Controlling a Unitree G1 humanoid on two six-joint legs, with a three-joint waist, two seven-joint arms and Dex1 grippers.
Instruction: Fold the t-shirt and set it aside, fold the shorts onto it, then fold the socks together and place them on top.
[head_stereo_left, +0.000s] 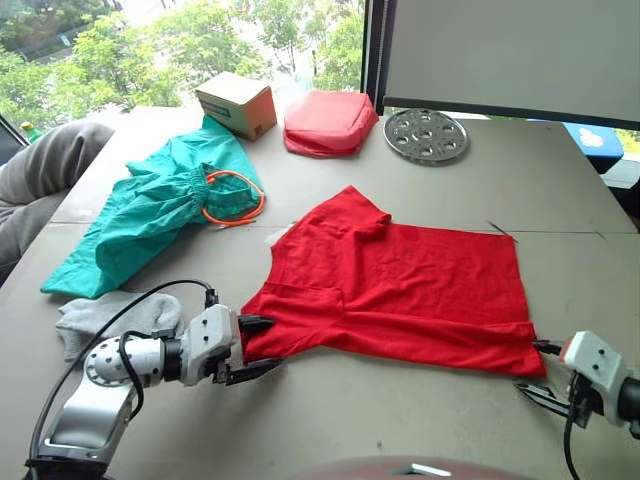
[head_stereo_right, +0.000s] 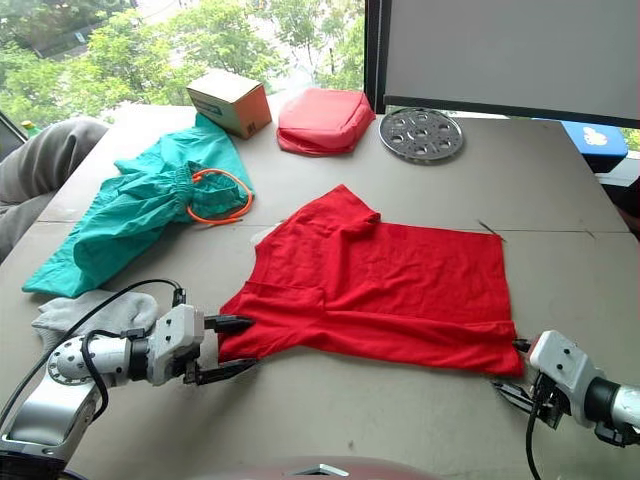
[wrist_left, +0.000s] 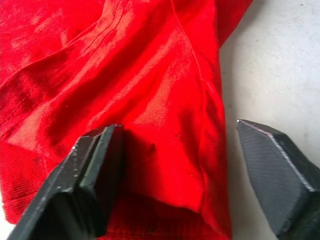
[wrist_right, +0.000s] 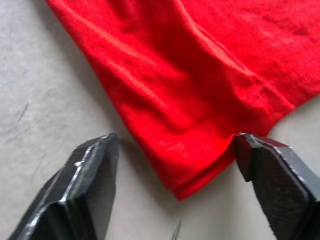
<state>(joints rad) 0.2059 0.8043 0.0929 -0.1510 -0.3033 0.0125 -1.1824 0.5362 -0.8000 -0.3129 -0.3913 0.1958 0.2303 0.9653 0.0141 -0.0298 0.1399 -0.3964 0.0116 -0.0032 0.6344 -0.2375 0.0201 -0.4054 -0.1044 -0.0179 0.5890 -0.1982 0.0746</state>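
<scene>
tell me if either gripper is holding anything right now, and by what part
Nothing is held. The left gripper is open around the t-shirt's near left corner; the right gripper is open at its near right corner.

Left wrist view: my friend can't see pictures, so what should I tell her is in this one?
The left gripper is open, its two black fingers spread around the edge of the bright red t-shirt. One finger lies over the wrinkled cloth; the other is over the grey table beside it. The shirt's corner sits between them, not yet pinched.
</scene>
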